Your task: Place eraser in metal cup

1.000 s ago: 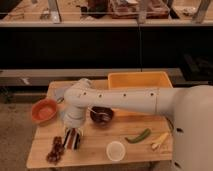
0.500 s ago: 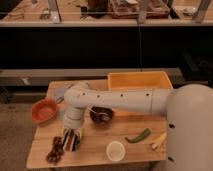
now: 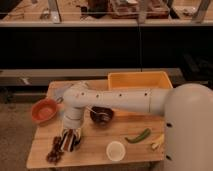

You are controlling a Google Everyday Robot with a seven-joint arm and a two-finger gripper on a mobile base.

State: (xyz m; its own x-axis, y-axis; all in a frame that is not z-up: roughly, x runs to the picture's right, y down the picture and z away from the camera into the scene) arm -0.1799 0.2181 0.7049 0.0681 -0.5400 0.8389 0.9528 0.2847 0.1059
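On the left of the wooden table (image 3: 42, 145), a round orange bowl (image 3: 44, 110) can be seen. Near the front left corner, a dark lumpy bunch of grapes (image 3: 54, 150) is lying. Just beside it, to the right, the dark fingers with pale stripes (image 3: 66, 141) of the two-finger gripper (image 3: 71, 137) can be seen. The gripper is pointed down at a slant. It cannot be told if the eraser has been squeezed yet, or if the fingers are closing or opening.

Further right, a dark round bowl (image 3: 101, 115) is found near the middle of the table. A white round cup (image 3: 115, 150) is at the front. A long green pepper (image 3: 138, 135) and a pale yellow thing (image 3: 157, 141) are lying near the right edge. A big yellow bin (image 3: 140, 80) is at the back. The shiny metal cup cannot be picked out; it may be hidden behind the white arm (image 3: 120, 100).

For this step to be done well, the eraser should be gripped across its narrow sides, near its middle, so it is not tipped. The grapes should not be bumped. A straight lift should be made before any sideways move.
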